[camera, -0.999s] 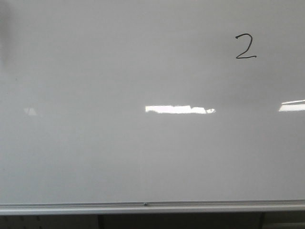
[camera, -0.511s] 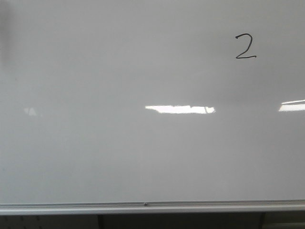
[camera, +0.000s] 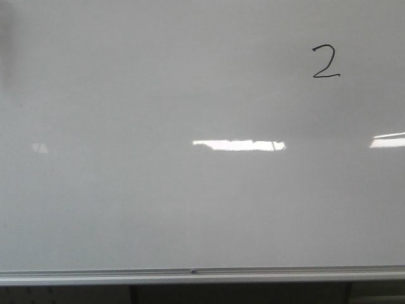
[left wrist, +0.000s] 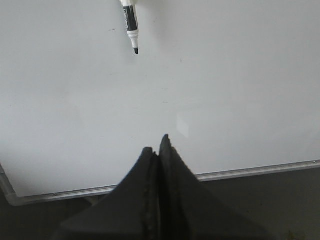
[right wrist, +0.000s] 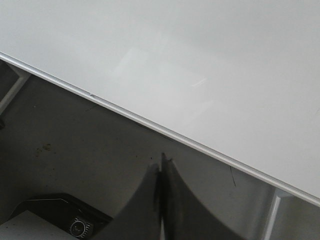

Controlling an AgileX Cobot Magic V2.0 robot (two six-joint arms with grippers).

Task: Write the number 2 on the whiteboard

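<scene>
A small black hand-drawn number 2 [camera: 326, 62] stands at the upper right of the whiteboard [camera: 158, 202], which fills the front view above its silver rail [camera: 202, 275]. No gripper shows in the front view. In the left wrist view my left gripper [left wrist: 159, 145] is shut and empty over the whiteboard [left wrist: 235, 75]; an uncapped black marker [left wrist: 131, 25] lies on the board farther off, well apart from the fingers. In the right wrist view my right gripper [right wrist: 161, 162] is shut and empty, off the whiteboard [right wrist: 200, 60], over the grey surface beside its rail [right wrist: 150, 125].
Bright rectangular light reflections [camera: 239, 145] lie on the board. A dark grey surface [right wrist: 75, 150] runs beside the board's rail. A dark device with a round dial [right wrist: 77, 227] sits near the right gripper. A board frame corner [left wrist: 7, 187] shows in the left wrist view.
</scene>
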